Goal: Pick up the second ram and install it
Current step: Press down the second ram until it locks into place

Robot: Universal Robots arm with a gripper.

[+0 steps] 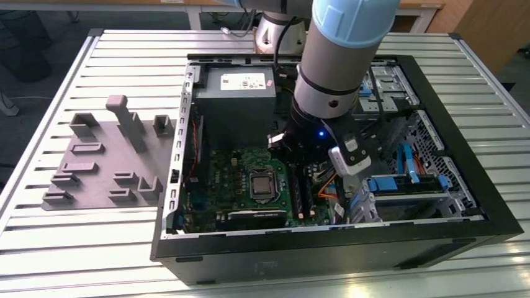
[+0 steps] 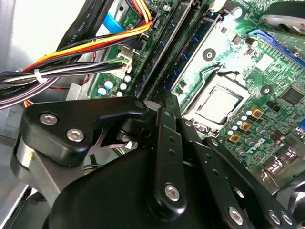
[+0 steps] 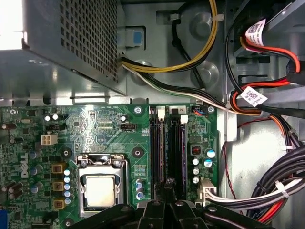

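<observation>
- Exterior view: the arm reaches down into an open computer case [image 1: 488, 205] on a slatted tabletop [image 1: 49, 248]; the gripper [image 1: 291, 156] hangs low over the motherboard [image 1: 223, 180], above the memory slots [image 1: 300, 192]. A grey fixture [image 1: 103, 161] lies outside the case, at this view's left.
- Second wrist view: the gripper [image 2: 164, 102] points at the slots; whether its fingers are parted or together cannot be told. The second ram [image 2: 167, 45] looks seated on edge, directly ahead, its long axis running away from the gripper, beside the processor socket [image 2: 217, 102].
- First wrist view: slots [image 3: 167, 148] appear from above, with the power supply [image 3: 71, 43] and cable bundle [image 3: 267, 105] behind.
</observation>
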